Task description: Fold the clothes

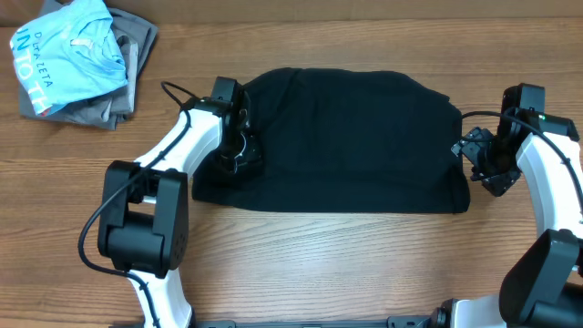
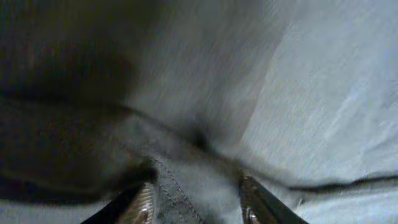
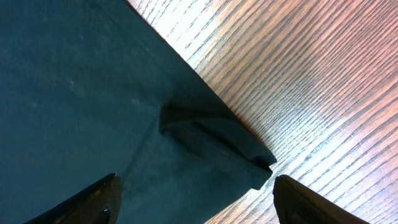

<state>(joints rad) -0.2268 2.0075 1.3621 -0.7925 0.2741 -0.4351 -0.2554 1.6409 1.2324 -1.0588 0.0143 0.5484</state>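
Two tools flank the black garment [image 1: 346,137] end to end; we find left tool [image 2: 196,208] straddling fabric, grip unclear, right tool [image 3: 198,199] wide.

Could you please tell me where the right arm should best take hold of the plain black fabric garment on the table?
Probably the folded-over hem corner at the right edge of the plain black fabric garment, approached from the bare wooden table side. That flap sits thicker than the flat cloth around it, and the open right gripper faces it.
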